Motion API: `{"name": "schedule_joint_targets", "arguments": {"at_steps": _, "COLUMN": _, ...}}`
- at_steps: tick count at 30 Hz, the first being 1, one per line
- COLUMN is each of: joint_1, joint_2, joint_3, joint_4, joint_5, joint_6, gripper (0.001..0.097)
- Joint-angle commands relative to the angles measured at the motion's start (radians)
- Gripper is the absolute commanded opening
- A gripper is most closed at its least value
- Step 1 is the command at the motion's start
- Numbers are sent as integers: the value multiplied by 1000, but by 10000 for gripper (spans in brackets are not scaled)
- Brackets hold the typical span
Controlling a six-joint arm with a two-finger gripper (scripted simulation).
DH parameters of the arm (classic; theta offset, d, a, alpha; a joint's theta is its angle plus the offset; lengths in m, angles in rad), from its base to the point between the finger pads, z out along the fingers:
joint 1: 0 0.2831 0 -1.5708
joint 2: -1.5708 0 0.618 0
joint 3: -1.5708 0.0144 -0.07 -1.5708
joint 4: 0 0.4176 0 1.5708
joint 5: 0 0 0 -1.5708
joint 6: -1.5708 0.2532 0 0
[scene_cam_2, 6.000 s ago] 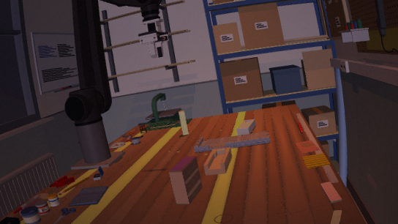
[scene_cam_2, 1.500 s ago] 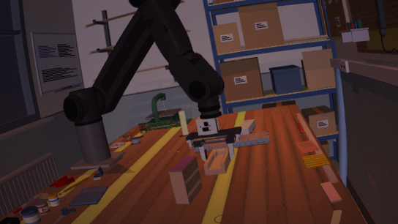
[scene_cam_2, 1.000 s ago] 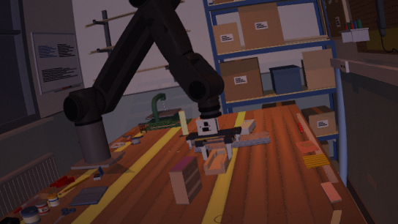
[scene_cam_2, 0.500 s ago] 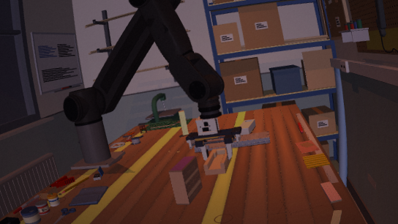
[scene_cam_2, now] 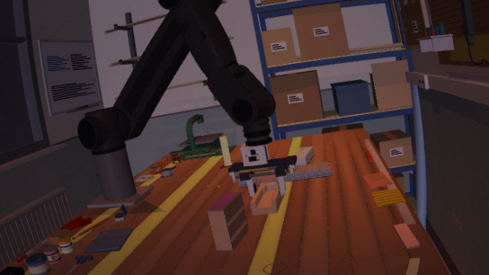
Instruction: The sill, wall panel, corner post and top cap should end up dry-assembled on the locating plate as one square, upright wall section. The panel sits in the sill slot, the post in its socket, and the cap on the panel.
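The sill (scene_cam_2: 266, 199) is a short tan block with a slot along its top, lying on the yellow stripe near the bench's middle. My gripper (scene_cam_2: 265, 186) is straight above it with a finger on each side of the block, clamped on it. The wall panel (scene_cam_2: 228, 220) stands upright just left and nearer the front, with a dark striped face. The grey locating plate (scene_cam_2: 308, 171) lies just behind the gripper to the right. A pale block (scene_cam_2: 304, 155) rests at its far end. A pale green post (scene_cam_2: 225, 150) stands upright further back.
Cardboard boxes (scene_cam_2: 296, 96) and a blue bin (scene_cam_2: 351, 96) fill the blue shelf behind the bench. A green clamp (scene_cam_2: 194, 131) stands at the back. The arm's base (scene_cam_2: 113, 175) is on the left. Jars and tools lie at the front left. Sanding blocks (scene_cam_2: 387, 197) line the right edge.
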Motion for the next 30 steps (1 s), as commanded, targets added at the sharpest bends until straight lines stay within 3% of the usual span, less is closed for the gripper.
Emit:
{"name": "schedule_joint_targets", "arguments": {"at_steps": 1, "joint_1": 0, "joint_2": 0, "joint_3": 0, "joint_4": 0, "joint_5": 0, "joint_6": 0, "gripper": 23}}
{"name": "schedule_joint_targets", "arguments": {"at_steps": 9, "joint_1": 0, "joint_2": -31, "joint_3": -2, "joint_4": 0, "joint_5": 32, "joint_6": 0, "gripper": 23}}
{"name": "schedule_joint_targets", "arguments": {"at_steps": 23, "joint_1": 0, "joint_2": -204, "joint_3": -45, "joint_4": 0, "joint_5": 247, "joint_6": 0, "gripper": 23}}
{"name": "schedule_joint_targets", "arguments": {"at_steps": 30, "joint_1": 0, "joint_2": -228, "joint_3": -57, "joint_4": 0, "joint_5": 285, "joint_6": 0, "gripper": 23}}
